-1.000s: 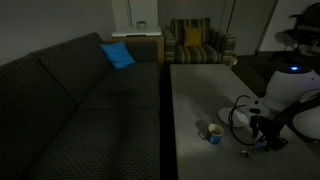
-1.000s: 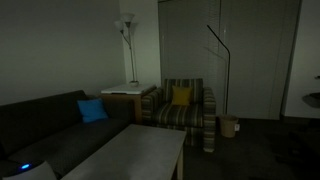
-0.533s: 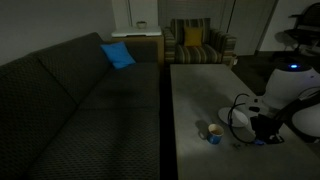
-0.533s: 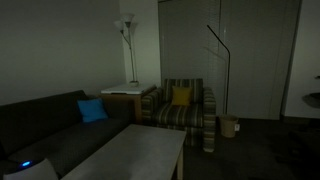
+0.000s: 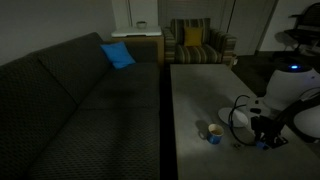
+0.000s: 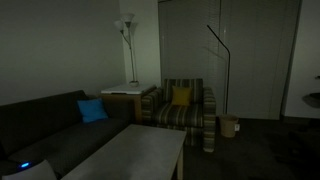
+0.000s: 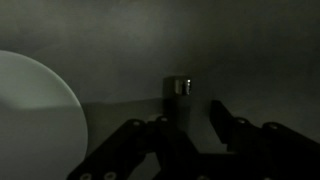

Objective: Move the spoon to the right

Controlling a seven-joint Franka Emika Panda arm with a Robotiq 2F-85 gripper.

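Note:
The wrist view is very dark. A small grey-silver end of the spoon [image 7: 178, 87] shows on the table just beyond the tip of the left finger [image 7: 180, 122]. The rest of the spoon is lost in the dark behind that finger. My gripper [image 7: 199, 112] hangs low over the table with its two dark fingers a narrow gap apart, and I cannot make out whether they pinch the spoon. In an exterior view the gripper [image 5: 262, 137] is at the table's near right part, and the spoon cannot be made out there.
A round white plate [image 7: 30, 115] lies left of the gripper and also shows in an exterior view [image 5: 236, 117]. A small blue cup [image 5: 213, 134] stands left of the plate. A dark sofa [image 5: 80, 110] runs along the table's left side, with a striped armchair [image 5: 195, 42] behind.
The gripper shifted slightly left and then back right over the same part of the table. The plate and cup have not moved.

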